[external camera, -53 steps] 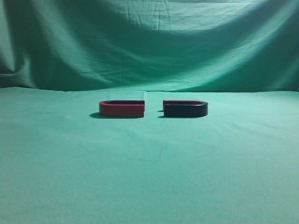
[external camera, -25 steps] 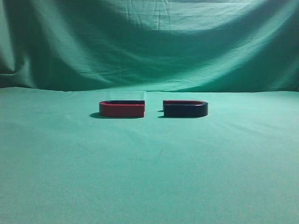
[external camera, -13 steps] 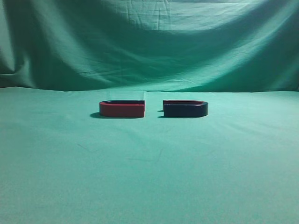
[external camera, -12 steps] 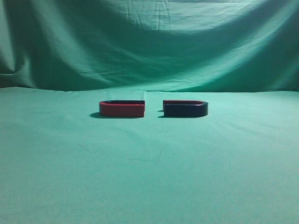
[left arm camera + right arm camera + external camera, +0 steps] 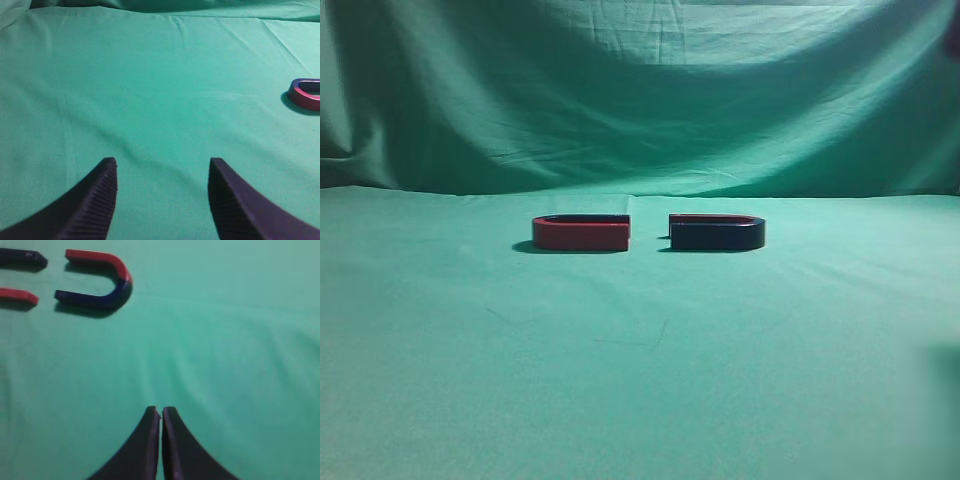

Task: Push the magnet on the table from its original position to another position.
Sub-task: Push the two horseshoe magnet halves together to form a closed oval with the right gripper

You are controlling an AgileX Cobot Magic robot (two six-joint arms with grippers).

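Nothing is pushed yet — the magnet [image 5: 716,233] lies mid-frame on the green surface [image 5: 640,400], just beside the red magnet [image 5: 580,233]. Our right pincer [image 5: 161,412], closed and empty, sits well short; the left pincer [image 5: 162,165] gapes open.

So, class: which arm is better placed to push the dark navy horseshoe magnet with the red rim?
The right. Its gripper is shut into a pushing tip with the dark navy horseshoe magnet ahead, up-left. The left gripper is open and sees only the red horseshoe magnet.
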